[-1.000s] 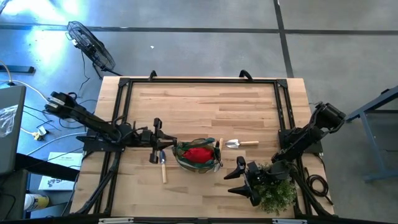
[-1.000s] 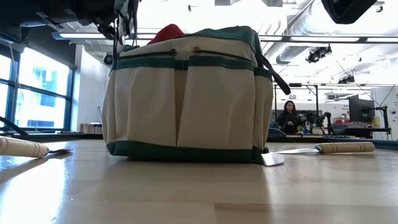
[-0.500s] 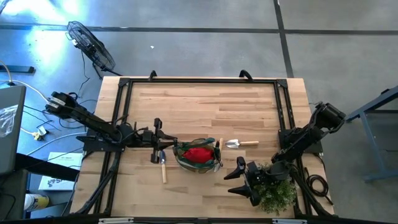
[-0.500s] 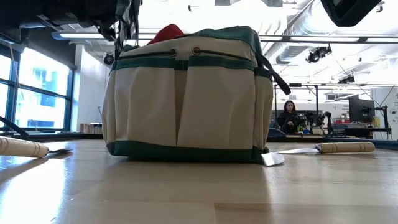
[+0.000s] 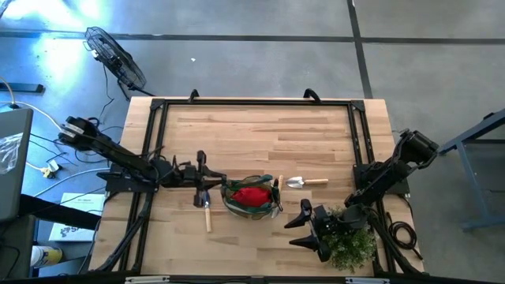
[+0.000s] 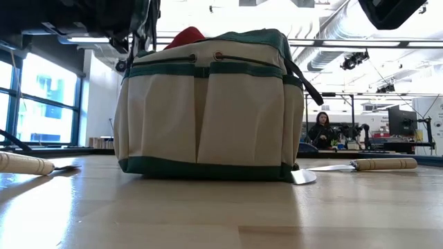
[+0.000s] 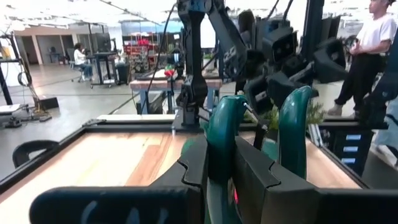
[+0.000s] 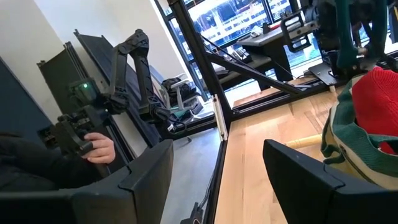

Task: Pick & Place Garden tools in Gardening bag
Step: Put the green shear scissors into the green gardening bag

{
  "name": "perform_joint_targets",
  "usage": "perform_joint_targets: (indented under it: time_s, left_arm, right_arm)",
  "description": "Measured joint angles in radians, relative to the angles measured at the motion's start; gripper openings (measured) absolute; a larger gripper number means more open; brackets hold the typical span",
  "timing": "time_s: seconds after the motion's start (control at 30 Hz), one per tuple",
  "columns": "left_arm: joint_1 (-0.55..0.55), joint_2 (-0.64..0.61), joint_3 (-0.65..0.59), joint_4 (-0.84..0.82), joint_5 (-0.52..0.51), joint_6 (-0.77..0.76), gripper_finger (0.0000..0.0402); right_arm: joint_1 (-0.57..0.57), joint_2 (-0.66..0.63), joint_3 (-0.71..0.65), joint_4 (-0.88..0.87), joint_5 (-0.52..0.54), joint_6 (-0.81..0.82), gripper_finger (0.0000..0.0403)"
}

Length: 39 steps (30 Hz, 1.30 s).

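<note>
Since a second ago, I see the left gripper (image 5: 211, 181) edge slightly right toward the gardening bag (image 5: 251, 196) at frame centre; its fingers pinch a green bag handle (image 7: 219, 134). The right gripper (image 5: 303, 226) waits spread, lower right, beside the potted plant (image 5: 351, 244). Three tools remain on the desk (image 5: 260, 134): one (image 5: 207, 211) left of the bag, two (image 5: 305, 182) right. I judge loading incomplete.
</note>
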Motion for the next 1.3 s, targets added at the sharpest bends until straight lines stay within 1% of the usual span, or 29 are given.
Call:
perform_joint_targets:
  time_s: [0.27,0.57,0.8,0.87,1.1,1.3]
  left_arm:
    - [0.0,0.071,0.001,0.051,0.002,-0.018,0.0041]
    - [0.0,0.139,0.001,0.055,0.002,-0.027,0.0041]
    - [0.0,0.147,-0.019,0.061,-0.009,-0.027,0.0041]
    - [0.0,0.147,-0.042,0.091,-0.023,-0.028,0.0041]
    - [0.0,0.147,-0.127,0.231,-0.025,-0.044,0.0041]
    - [0.0,0.147,-0.134,0.229,-0.03,-0.045,0.0041]
  right_arm:
    - [0.012,0.0,0.0,-0.001,0.008,0.0,0.024]
    - [0.018,0.0,0.0,-0.001,0.009,0.0,0.024]
    - [0.018,0.0,0.0,-0.002,0.009,0.001,0.024]
    - [0.018,0.0,0.0,-0.002,0.009,0.003,0.024]
    - [0.018,0.0,0.0,-0.002,0.009,0.001,0.024]
    - [0.017,0.0,0.0,-0.002,0.013,0.0,0.024]
